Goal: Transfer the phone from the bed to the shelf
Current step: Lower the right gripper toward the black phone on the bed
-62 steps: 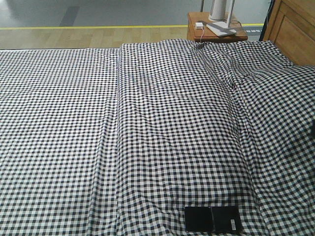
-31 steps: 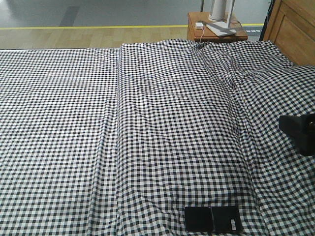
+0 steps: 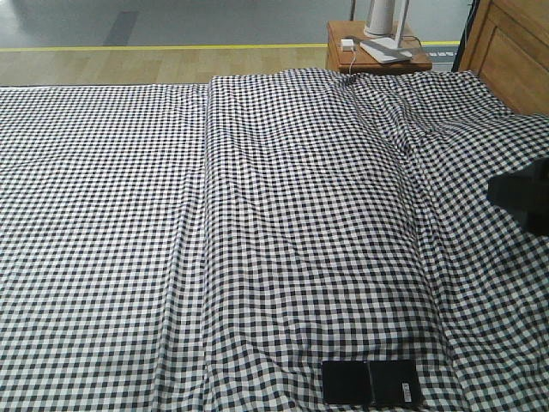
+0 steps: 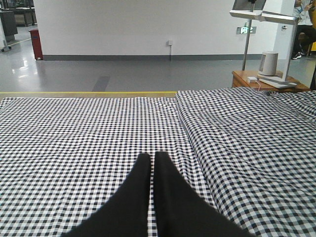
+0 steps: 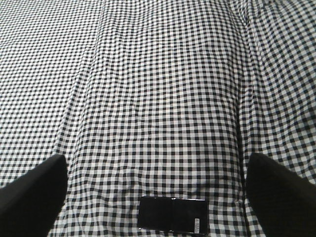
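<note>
The phone [image 3: 371, 383] lies flat on the bed [image 3: 257, 215], near the front edge of its check sheet, right of centre. It is a glossy black slab with a seam across its middle and a small white sticker. In the right wrist view the phone [image 5: 173, 216] sits below and between my right gripper's [image 5: 154, 158] wide-open fingers, well apart from both. A dark part of that gripper [image 3: 521, 199] shows at the right edge of the front view. My left gripper [image 4: 150, 155] hovers over the bed [image 4: 89, 133], shut and holding nothing. The shelf is out of view.
A small reddish-brown bedside table [image 3: 377, 50] with a white lamp base and a charger stands beyond the bed's far right corner. A wooden panel [image 3: 513, 47] rises at the far right. Long folds [image 3: 206, 172] run down the sheet. Grey floor lies beyond the bed.
My right gripper has come into the front view from the right edge and then shifted upward in the picture. The phone has not moved.
</note>
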Tool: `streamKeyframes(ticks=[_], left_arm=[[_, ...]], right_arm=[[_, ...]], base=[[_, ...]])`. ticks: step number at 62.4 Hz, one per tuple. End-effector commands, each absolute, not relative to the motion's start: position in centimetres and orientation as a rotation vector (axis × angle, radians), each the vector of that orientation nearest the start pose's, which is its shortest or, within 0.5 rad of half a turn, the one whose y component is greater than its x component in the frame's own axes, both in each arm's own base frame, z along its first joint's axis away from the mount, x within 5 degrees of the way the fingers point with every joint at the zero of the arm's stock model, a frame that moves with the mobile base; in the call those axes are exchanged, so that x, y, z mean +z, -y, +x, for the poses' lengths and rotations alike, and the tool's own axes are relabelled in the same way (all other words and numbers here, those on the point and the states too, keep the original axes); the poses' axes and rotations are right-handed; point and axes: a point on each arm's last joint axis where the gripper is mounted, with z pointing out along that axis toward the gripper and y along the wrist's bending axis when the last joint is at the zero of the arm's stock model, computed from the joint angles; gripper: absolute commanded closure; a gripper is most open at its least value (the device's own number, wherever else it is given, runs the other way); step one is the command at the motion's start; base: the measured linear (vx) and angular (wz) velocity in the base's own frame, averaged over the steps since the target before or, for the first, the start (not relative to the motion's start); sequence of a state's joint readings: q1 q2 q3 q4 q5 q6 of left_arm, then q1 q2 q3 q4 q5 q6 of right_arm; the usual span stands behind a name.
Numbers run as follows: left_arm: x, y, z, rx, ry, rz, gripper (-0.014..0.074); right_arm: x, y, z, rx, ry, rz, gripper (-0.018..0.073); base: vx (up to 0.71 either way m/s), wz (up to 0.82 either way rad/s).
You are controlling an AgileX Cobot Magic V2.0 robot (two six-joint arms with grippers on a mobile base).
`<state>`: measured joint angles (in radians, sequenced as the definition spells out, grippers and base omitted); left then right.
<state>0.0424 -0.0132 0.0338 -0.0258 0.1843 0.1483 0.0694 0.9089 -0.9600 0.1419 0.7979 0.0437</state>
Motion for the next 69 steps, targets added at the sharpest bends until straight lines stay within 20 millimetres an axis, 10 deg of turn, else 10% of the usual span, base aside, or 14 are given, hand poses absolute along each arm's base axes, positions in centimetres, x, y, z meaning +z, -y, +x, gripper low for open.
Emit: streamKeyframes(ticks=[1, 36, 69], left_arm=[[20.0, -0.2, 5.5, 0.112, -1.581, 0.058, 0.0595], [20.0, -0.2, 5.5, 0.112, -1.581, 0.058, 0.0595], [20.0, -0.2, 5.5, 0.112, -1.581, 0.058, 0.0595]], right_arm=[[39.3, -2.0, 18.1, 0.215, -2.159, 0.033, -0.0133], [32.1, 5.5, 26.1, 0.413, -2.482, 0.187, -0.0091], [16.9, 8.8, 33.2, 0.664, -2.803, 0.043, -0.0078]], base=[[0.0, 0.0], [0.0, 0.0], [0.0, 0.0]])
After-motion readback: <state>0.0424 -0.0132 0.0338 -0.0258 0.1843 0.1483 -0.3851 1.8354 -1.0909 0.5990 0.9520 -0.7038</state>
